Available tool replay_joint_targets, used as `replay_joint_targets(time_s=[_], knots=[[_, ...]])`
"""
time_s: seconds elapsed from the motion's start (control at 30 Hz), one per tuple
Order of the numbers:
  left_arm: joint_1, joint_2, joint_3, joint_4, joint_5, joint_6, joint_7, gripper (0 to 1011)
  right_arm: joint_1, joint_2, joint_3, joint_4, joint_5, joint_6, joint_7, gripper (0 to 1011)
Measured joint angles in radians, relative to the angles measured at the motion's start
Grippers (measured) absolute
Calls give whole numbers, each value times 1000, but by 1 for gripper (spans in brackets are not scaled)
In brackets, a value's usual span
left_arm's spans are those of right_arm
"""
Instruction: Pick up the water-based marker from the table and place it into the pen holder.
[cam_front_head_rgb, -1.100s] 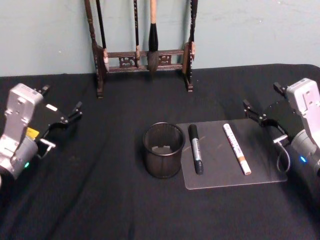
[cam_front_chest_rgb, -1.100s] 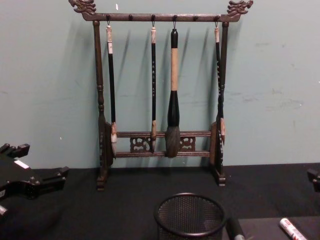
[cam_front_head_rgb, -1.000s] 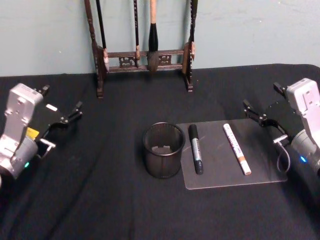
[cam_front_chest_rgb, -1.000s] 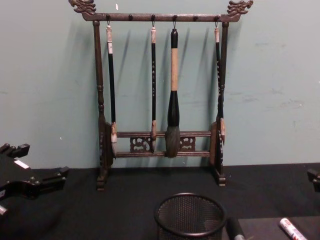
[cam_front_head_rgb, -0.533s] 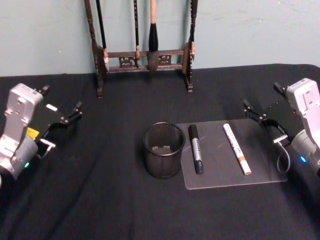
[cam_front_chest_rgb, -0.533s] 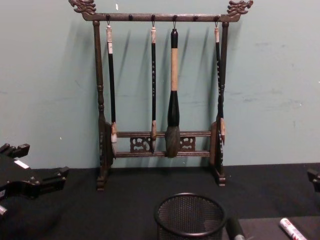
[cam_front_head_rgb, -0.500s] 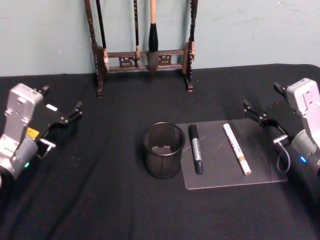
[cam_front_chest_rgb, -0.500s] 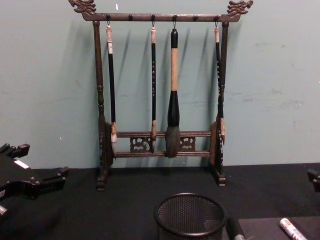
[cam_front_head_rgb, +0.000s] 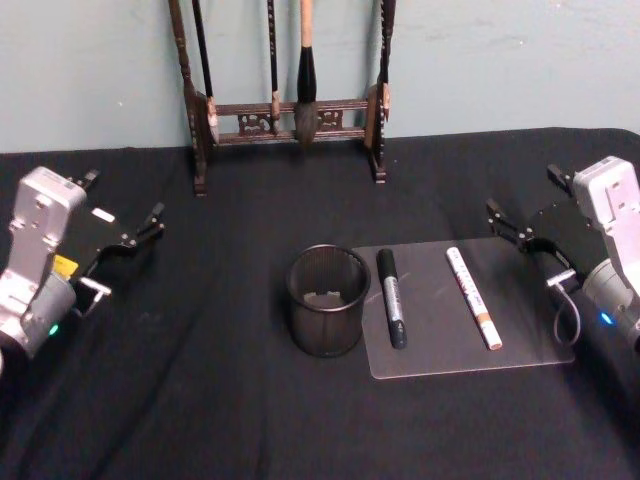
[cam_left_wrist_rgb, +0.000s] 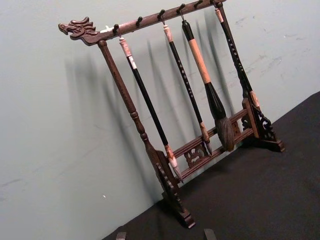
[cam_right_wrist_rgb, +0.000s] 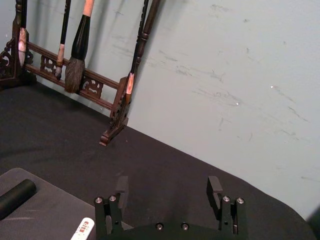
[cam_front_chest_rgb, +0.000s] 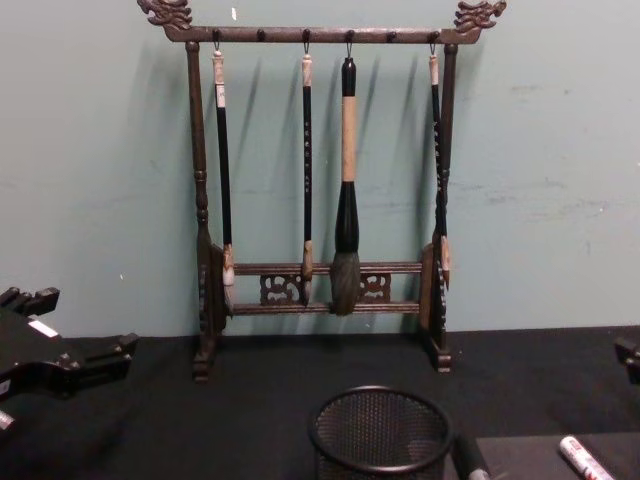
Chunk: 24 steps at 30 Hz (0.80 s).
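Note:
The pen holder (cam_front_head_rgb: 327, 300), a round black mesh cup, stands mid-table on the black table (cam_front_head_rgb: 220, 400); it also shows in the chest view (cam_front_chest_rgb: 380, 432). Two markers lie to its right on a grey mat (cam_front_head_rgb: 450, 345): a black marker (cam_front_head_rgb: 391, 298) closest to the cup, and a white marker (cam_front_head_rgb: 473, 297) with an orange end. I cannot tell which is the water-based marker. My right gripper (cam_front_head_rgb: 522, 192) hovers open just right of the mat, with the white marker to the left of its fingers (cam_right_wrist_rgb: 214, 187). My left gripper (cam_front_head_rgb: 122, 196) hovers open far left.
A tall dark wooden brush rack (cam_front_head_rgb: 290, 120) with several hanging brushes stands at the table's back edge against the teal wall, behind the cup. Bare black table lies between the left gripper and the cup, and in front of the mat.

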Motion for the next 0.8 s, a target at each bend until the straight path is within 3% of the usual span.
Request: replay_joint_targets(time_s=[0.8], knots=[[0, 0, 0, 0, 0, 0, 0, 1001, 0, 0, 0, 0, 0, 0, 0, 1003]])
